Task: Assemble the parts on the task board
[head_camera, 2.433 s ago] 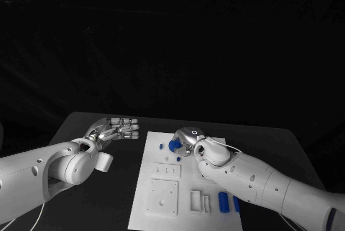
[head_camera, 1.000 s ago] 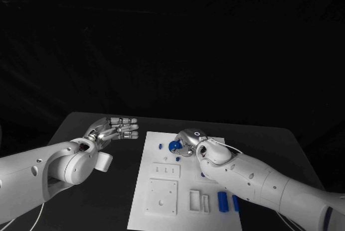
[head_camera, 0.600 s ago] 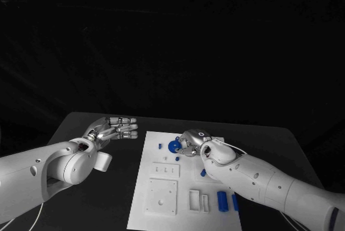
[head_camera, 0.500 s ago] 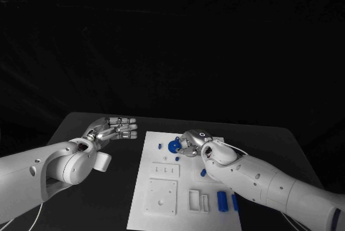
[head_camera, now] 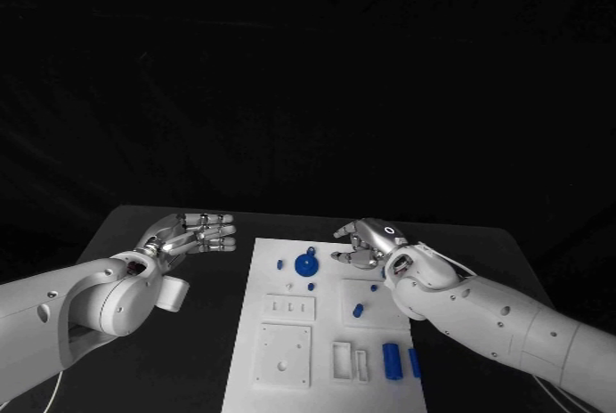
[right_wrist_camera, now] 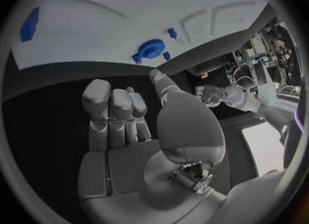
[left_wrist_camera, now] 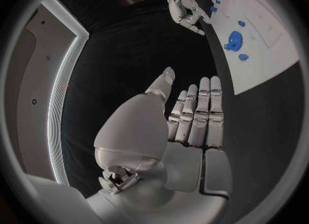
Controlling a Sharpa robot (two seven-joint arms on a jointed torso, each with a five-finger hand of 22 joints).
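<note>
Black table [head_camera: 154, 219] carries the white task board [head_camera: 324, 342] at centre. You will find the blue gear [head_camera: 305, 265] at the board's far end, flat, apparently seated. Judged light, rigid, toothed: take it by its rim. Right hand [head_camera: 369, 241] hovers just beside the gear, fingers curled, holding nothing. Left hand [head_camera: 190, 232] hangs off the board, fingers together, empty.

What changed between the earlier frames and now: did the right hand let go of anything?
The right hand has lifted off the blue gear and drawn back to the board's far right edge, holding nothing. The gear stays at the far end of the board. The left hand stays open beside the board; the other blue parts lie unmoved.
</note>
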